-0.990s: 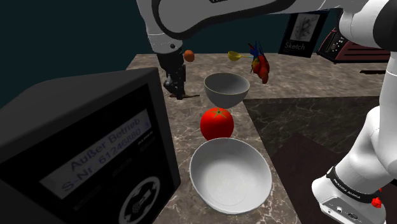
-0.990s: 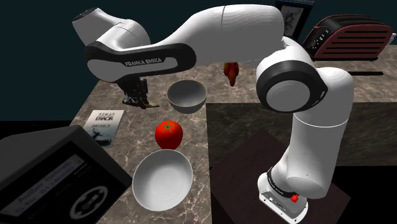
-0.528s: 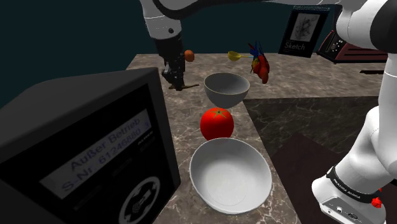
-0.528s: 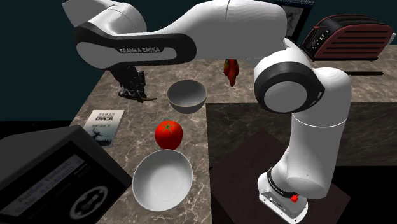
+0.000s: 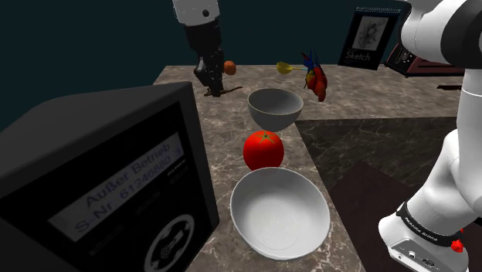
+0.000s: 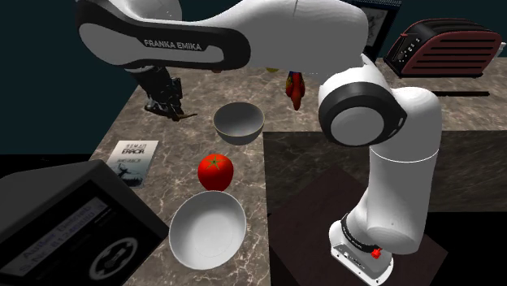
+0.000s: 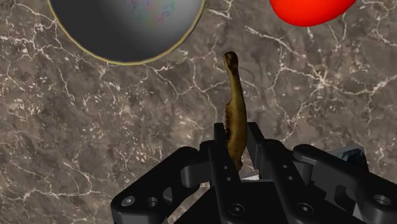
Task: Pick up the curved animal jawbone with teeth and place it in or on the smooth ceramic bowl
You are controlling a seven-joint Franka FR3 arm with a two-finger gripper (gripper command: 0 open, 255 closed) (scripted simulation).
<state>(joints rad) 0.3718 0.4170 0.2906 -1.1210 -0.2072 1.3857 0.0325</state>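
The claw [image 7: 236,145] has lifted the jawbone [image 7: 235,102] higher above the countertop [image 7: 95,133]

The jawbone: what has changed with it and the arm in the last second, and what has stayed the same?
The gripper, its fingers shut on the jawbone, rose from the counter and carried the jawbone up with it; the arm lifted too. The far bowl, the tomato and the near bowl stayed where they were.
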